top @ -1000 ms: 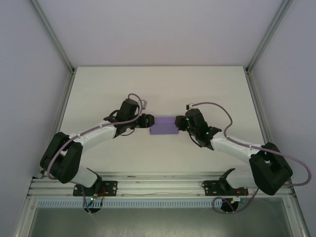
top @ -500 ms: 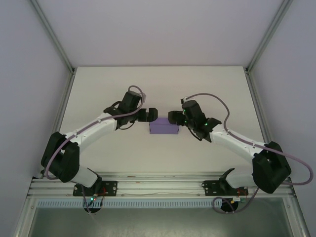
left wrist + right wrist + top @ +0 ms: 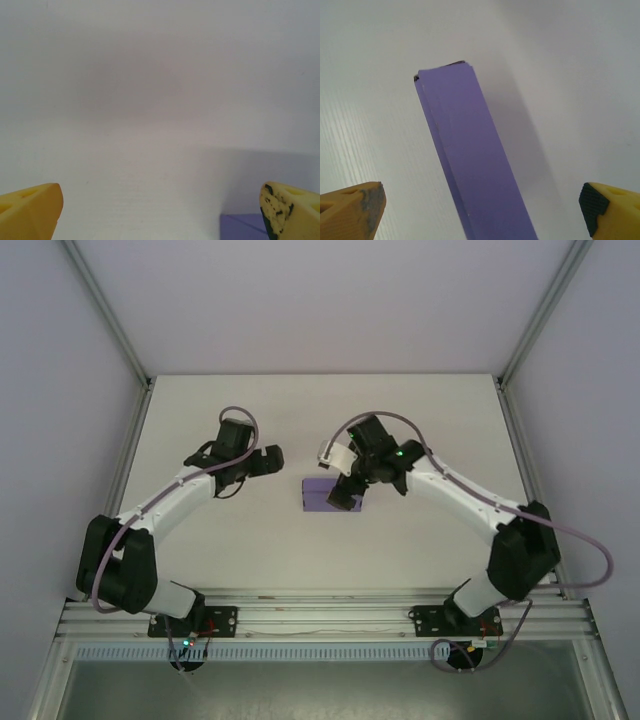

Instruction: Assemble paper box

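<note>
Paper box (image 3: 470, 160) resting folded shut mid-bench (image 3: 420, 420), gripped by nothing, probably because assembly looks finished. Right claw (image 3: 480, 212) spread wide just above it, straddling without touching; left claw (image 3: 160, 210) spread wide too, apart on the box's left, empty

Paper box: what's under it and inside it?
The paper box lies on the white table. It looks closed, so its inside is hidden.

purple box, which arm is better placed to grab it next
Right. The right jaws, open, hang over the box, which lies between them in the wrist view. The left jaws, also open, stand off to the side over bare table.
</note>
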